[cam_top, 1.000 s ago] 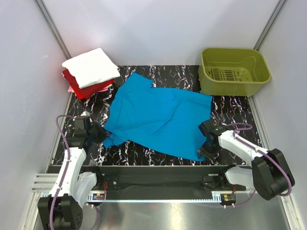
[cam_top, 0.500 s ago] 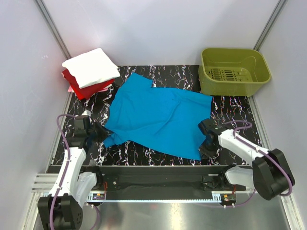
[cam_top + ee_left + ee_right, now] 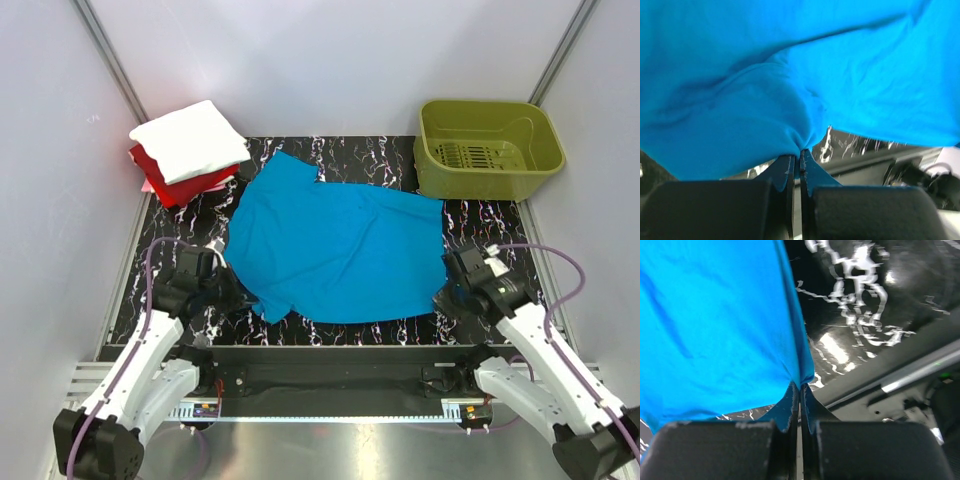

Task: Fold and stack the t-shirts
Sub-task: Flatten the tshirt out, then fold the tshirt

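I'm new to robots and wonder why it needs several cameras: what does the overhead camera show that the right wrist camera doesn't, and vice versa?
Only the top view: a folded white t-shirt on a red t-shirt at the far left, and an olive basket at the far right. Only the right wrist view: the right fingers shut on a corner of the turquoise t-shirt, close up. Both: that shirt and the black marbled table.

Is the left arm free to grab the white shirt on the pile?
Probably not yet: the left gripper is shut on the blue shirt's edge; otherwise nothing blocks the white shirt.
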Motion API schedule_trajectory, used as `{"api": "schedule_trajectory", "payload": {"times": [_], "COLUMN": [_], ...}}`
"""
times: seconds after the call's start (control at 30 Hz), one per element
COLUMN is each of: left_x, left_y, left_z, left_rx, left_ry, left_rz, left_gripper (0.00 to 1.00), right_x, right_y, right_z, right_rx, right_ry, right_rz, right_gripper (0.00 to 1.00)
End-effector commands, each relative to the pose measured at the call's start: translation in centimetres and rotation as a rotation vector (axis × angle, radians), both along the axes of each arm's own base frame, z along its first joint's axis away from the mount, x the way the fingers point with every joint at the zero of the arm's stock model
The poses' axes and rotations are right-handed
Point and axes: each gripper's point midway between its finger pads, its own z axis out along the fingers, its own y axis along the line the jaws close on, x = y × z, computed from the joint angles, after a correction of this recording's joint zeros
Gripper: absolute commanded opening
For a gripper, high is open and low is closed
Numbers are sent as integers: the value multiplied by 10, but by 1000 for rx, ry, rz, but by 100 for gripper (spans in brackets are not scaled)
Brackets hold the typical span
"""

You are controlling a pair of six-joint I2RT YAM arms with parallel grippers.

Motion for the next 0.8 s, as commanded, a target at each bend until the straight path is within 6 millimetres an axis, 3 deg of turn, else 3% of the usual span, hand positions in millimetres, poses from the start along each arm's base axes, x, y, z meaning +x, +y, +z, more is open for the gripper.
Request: {"api": "schedule_trajectory", "payload": {"times": [0.0,0.13,0.3,0.4,0.57,0.7,0.77], "left_x": [-18,-47,-61,-64,-47,-17,-5], "left_y": [1,7,9,9,2,-4,-7], "left_z": [11,5,9,14,27,49,50], "left_rx": [34,70,83,85,83,102,110], "left_ry": [10,78,102,108,105,54,73], "left_rz": [-47,-109,-149,-176,-225,-257,-277], "left_gripper": [0,0,0,0,0,0,0], "right_x": [-16,-23,-28,-20,2,20,28], "right_y": [-27,-39,-51,-49,-27,-18,-15], "right_z": [11,22,30,35,31,34,33], "right_rx": [-58,-65,-92,-97,-86,-86,-100], "right_ry": [-28,-72,-104,-134,-106,-125,-114], "right_rz": [-108,-158,-190,-162,-70,-29,-7], "right_gripper": [0,0,0,0,0,0,0]}}
